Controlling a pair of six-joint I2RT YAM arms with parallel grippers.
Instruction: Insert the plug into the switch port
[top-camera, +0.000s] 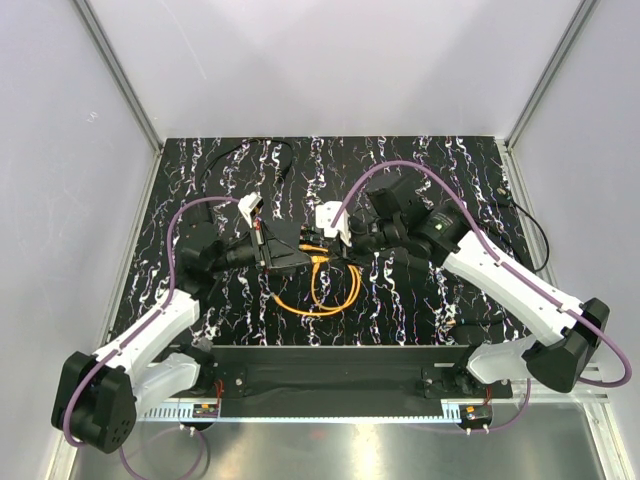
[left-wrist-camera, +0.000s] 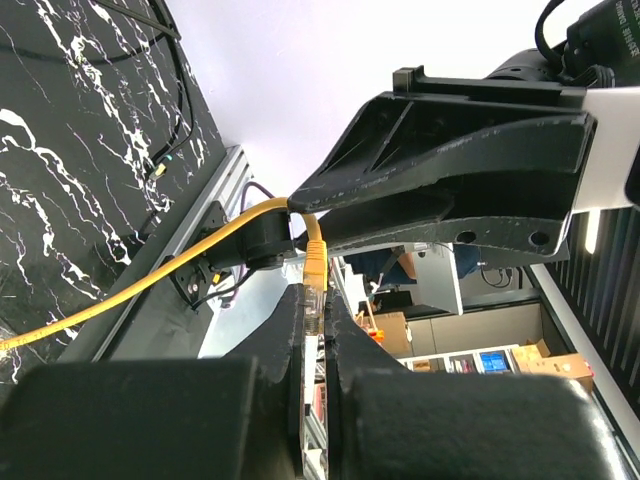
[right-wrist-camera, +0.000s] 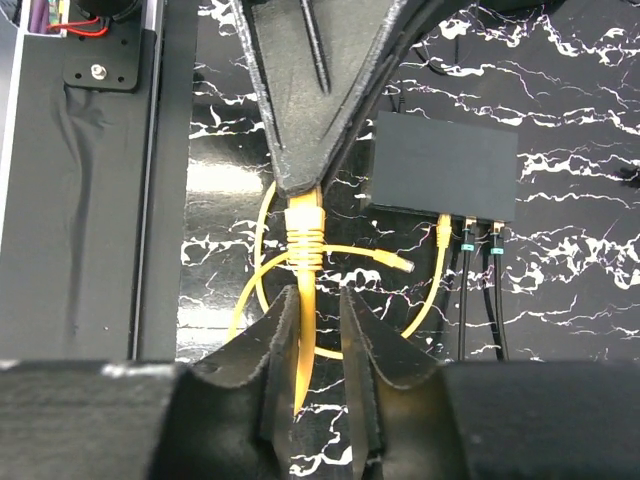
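Right fingers (right-wrist-camera: 265, 350) flank the orange cable (right-wrist-camera: 300, 340), clamped or not I cannot tell; left gripper (right-wrist-camera: 300, 190) pinches the plug (right-wrist-camera: 303, 228), long axis square to the cabled edge of the switch box (right-wrist-camera: 443, 165), but offset sideways.

Black worktop (top-camera: 400, 300), streaked all over with white marbling, and in the middle the orange cable (top-camera: 318, 312) sprawls in loose loops, slightly toward the near side. A loose orange connector end (right-wrist-camera: 400, 262) lies on the marbling just beside the flat black box (right-wrist-camera: 445, 165). The box sits flat on the worktop, with one orange lead (right-wrist-camera: 440, 235) and two black leads (right-wrist-camera: 470, 290) running side by side from the same edge. A thin black cable (left-wrist-camera: 186, 100) snakes across the surface. A long black base plate (top-camera: 330, 362) runs along the near edge.
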